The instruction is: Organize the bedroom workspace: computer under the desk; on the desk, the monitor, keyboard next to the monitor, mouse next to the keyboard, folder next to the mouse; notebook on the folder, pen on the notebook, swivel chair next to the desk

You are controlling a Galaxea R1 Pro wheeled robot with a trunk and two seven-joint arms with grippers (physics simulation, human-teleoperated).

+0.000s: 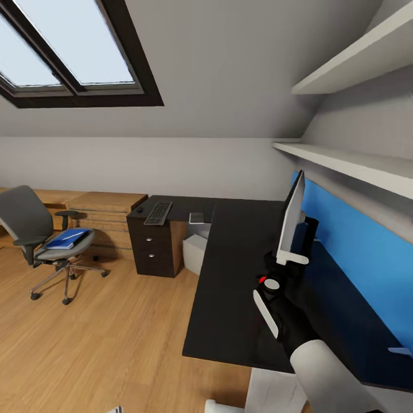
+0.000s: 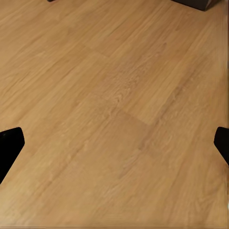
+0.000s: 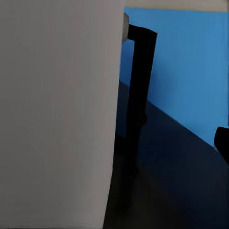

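Right gripper (image 1: 285, 259) is open at the monitor (image 1: 289, 221) edge at right of frame; left gripper (image 2: 114, 143) hangs spread open above floor (image 2: 114, 95).

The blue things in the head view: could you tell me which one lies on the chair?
The folder, flat on the grey swivel chair; the other blue is the desk's upright back panel.

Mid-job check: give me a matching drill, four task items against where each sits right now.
Items:
1. folder
2. keyboard
3. monitor
4. computer

Places:
A. far end of the desk, above the drawers
B. on the floor under the desk
C. on the chair seat
D. on the desk by the blue panel, at the right gripper

Pairs: 1-C, 2-A, 3-D, 4-B
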